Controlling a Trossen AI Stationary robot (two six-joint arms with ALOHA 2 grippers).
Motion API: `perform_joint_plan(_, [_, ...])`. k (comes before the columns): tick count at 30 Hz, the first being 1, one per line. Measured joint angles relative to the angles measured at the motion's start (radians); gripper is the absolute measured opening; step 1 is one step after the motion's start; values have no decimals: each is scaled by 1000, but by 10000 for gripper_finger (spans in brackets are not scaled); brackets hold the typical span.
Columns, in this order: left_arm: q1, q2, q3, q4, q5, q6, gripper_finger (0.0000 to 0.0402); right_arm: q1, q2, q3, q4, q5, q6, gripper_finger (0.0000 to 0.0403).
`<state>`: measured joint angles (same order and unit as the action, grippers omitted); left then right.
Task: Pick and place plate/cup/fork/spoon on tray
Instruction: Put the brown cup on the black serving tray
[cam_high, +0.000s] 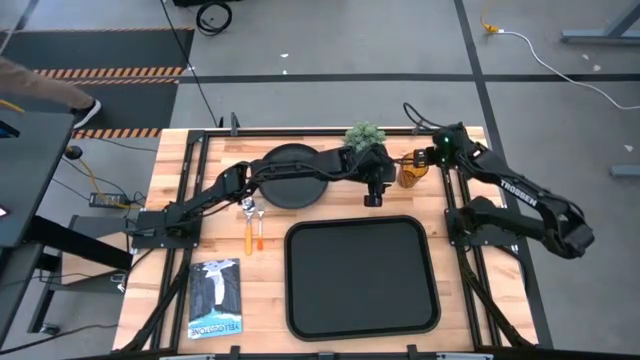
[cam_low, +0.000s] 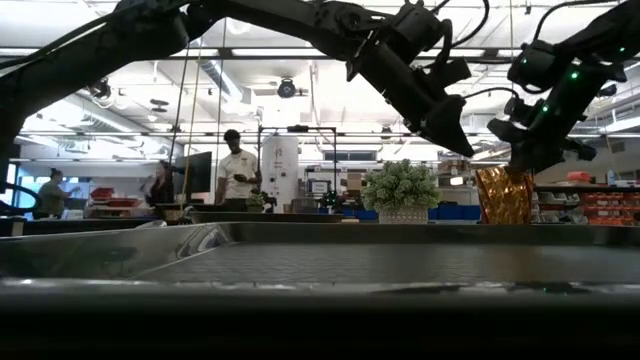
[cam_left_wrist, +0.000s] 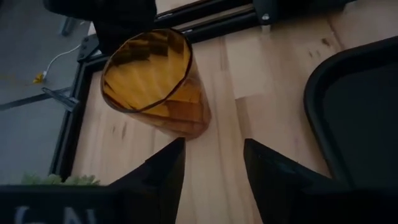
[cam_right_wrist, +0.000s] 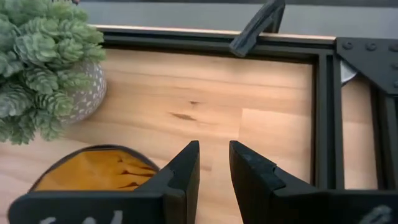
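Tray (cam_high: 362, 277) nearest camera, bare, counter (cam_high: 470, 330) centre-bottom. We go left to right: spoon (cam_high: 248, 222), fork (cam_high: 259, 224) at tray's 10 o'clock; plate (cam_high: 292, 176) at 11, under left arm. Left tool (cam_high: 374, 197) at 12, fingers apart, empty. Cup (cam_high: 412, 175) upright at 1 o'clock; right tool (cam_high: 424, 158) just above it, fingers narrowly parted, gripping nothing.

We judge cup pick in hand; next: descend, close on rim. Left wrist view alone shows cup interior empty; low view shows both tools above counter.

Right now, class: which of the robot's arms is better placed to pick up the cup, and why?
Probably the right. The right gripper hangs directly over the cup, fingers apart. The left gripper also points at it, open, but sits off to one side, nearer the tray.
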<state>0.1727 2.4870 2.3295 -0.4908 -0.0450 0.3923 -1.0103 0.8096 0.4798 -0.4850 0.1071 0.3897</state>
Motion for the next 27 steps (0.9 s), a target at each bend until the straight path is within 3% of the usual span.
perform_joint_plan(6, [-16,0,0,0,0,68,189,-20,47,1,-4,-49,-11,93])
perform_joint_plan(15, [-24,0,0,-35,0,76,173,-15,94,0,8,-152,-19,93])
perform_joint_plan(20, [-24,0,0,-102,0,77,172,17,106,0,21,-230,-19,93])
perform_joint_plan(27, [-49,0,0,-134,-59,162,172,72,140,0,21,-244,-17,93])
